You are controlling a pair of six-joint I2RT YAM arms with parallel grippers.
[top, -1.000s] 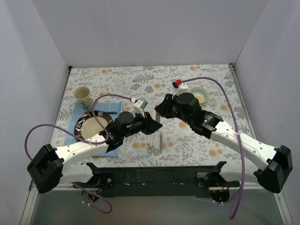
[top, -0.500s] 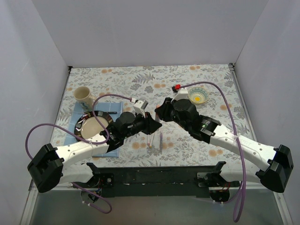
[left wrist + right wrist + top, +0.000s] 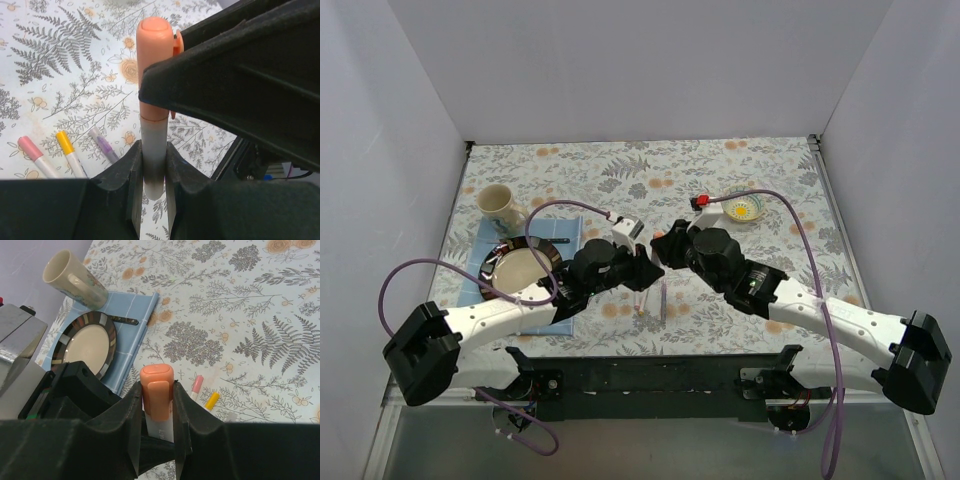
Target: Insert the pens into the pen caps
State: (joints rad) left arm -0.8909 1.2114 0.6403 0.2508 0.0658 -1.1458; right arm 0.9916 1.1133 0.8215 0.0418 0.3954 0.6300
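- Pen (image 3: 153, 145) runs six to twelve o'clock in the left wrist view, with the orange cap (image 3: 156, 55) on its twelve o'clock end.
- Left end effector (image 3: 153, 167) clamps its barrel; right end effector (image 3: 157, 402) clamps the cap.

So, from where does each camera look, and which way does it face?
Top external: above and behind the arms, looking down at the table; both arms show, left gripper facing right gripper.
Left wrist: on the left arm, looking along its fingers, shut on the pen.
Right wrist: on the right arm, looking along its fingers, shut on the orange cap; plate beyond.
Both wrist views share pen and cap.
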